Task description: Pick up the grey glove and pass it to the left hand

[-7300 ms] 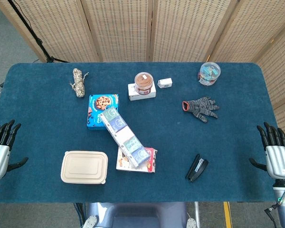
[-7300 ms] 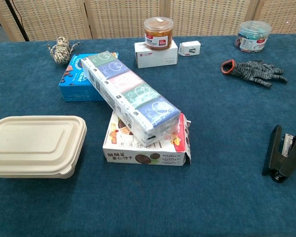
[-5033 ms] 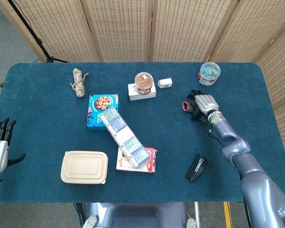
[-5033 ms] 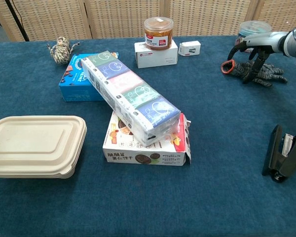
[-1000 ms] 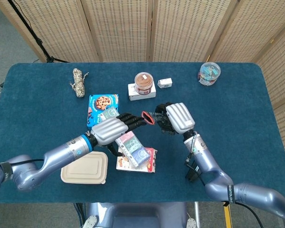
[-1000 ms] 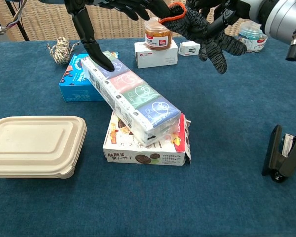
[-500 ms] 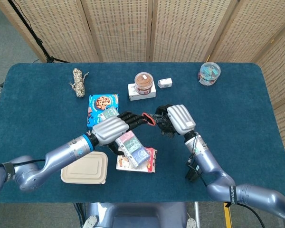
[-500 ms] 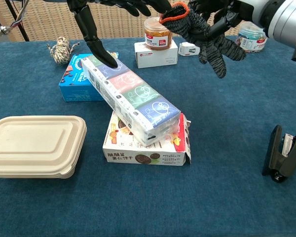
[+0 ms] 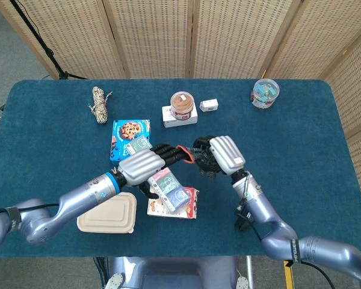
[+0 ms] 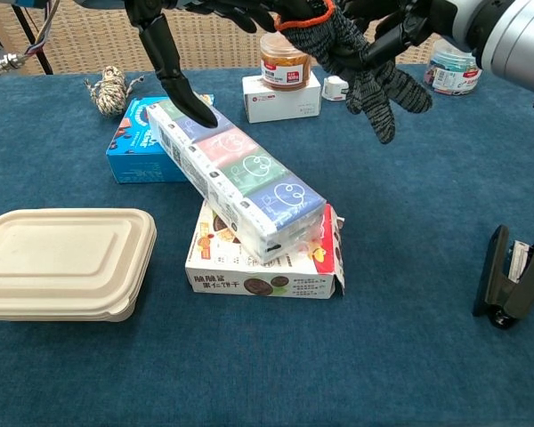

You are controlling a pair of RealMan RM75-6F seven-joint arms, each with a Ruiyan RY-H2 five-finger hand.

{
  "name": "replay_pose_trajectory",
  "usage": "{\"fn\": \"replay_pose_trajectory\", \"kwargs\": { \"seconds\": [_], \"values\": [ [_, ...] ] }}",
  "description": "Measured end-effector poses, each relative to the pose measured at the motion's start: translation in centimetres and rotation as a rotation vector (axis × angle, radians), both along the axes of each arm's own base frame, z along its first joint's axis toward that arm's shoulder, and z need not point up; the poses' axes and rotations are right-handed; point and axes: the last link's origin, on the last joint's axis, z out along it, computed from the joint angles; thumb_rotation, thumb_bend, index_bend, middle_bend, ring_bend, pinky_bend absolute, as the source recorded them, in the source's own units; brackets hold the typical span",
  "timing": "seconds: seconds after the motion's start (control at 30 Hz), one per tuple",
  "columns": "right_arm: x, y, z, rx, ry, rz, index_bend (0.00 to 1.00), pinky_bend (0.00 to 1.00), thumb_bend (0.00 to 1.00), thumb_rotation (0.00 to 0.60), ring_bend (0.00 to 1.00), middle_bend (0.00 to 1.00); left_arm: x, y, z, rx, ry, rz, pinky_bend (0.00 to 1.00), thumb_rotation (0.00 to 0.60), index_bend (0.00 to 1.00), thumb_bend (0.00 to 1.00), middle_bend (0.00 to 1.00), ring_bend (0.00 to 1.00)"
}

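Note:
The grey knit glove point(image 9: 203, 161) with its red cuff point(image 10: 312, 17) hangs in the air above the middle of the table. My right hand point(image 9: 227, 153) holds it from the right, and the glove's fingers point(image 10: 379, 91) dangle down. My left hand point(image 9: 144, 164) reaches in from the left with its fingers point(image 9: 170, 154) stretched out and spread. Their tips meet the red cuff; I cannot tell whether they grip it. In the chest view both hands are cut off by the top edge, and the left thumb point(image 10: 172, 78) points down over the boxes.
Under the hands a long tissue pack point(image 10: 238, 171) lies across a cookie box point(image 10: 263, 264) and a blue box point(image 9: 130, 135). A beige lidded container point(image 10: 64, 261) sits front left and a black stapler point(image 10: 512, 276) front right. A jar point(image 9: 182, 103), a plastic tub point(image 9: 265, 91) and a rope bundle point(image 9: 98, 105) stand at the back.
The right hand has carried the glove a little to the left, and the left fingers have slid forward, so the red cuff now meets the left fingertips.

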Motion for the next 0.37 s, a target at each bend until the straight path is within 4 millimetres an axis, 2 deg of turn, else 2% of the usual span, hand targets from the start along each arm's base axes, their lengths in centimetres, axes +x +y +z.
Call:
{"fn": "replay_pose_trajectory", "kwargs": {
  "seconds": [0.37],
  "values": [
    [0.17,-0.08,-0.29,0.004,-0.001,0.0,0.57,0.69,0.54,0.6,0.5,0.54,-0.26,0.04,-0.22,-0.01,0.016,0.008,0.0,0.6,0.0,0.0,0.0,0.0]
  ]
}}
